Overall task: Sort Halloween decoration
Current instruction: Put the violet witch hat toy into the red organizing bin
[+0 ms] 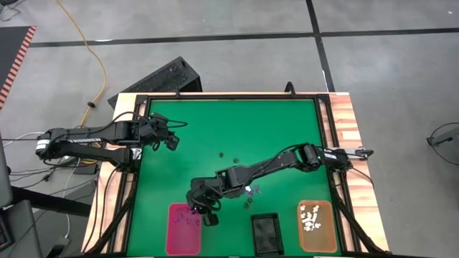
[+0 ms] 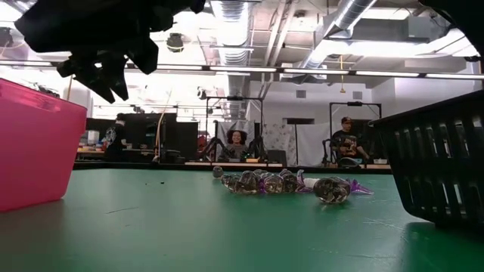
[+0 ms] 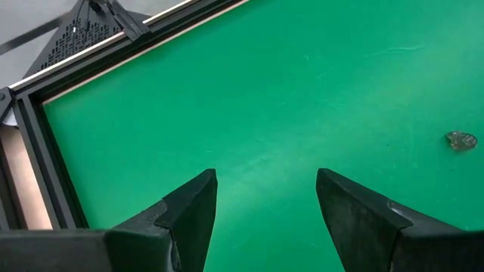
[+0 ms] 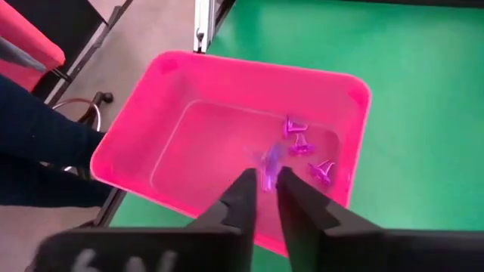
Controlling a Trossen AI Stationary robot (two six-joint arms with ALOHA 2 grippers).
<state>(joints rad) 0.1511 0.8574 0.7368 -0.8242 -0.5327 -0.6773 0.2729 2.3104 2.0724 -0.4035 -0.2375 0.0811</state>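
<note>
Hovering over the pink tray (image 4: 227, 113), right gripper (image 4: 264, 183) narrowly parted around a purple trinket (image 4: 269, 168); no legible writing

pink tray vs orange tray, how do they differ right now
The pink tray holds purple trinkets; the orange tray holds white trinkets. The pink tray sits to the left of the black tray, the orange one to its right. The right hand hangs over the pink tray's edge, slightly parted around a purple piece; nothing hangs over the orange tray. Both are rectangular and lie along the table's near edge.
</note>
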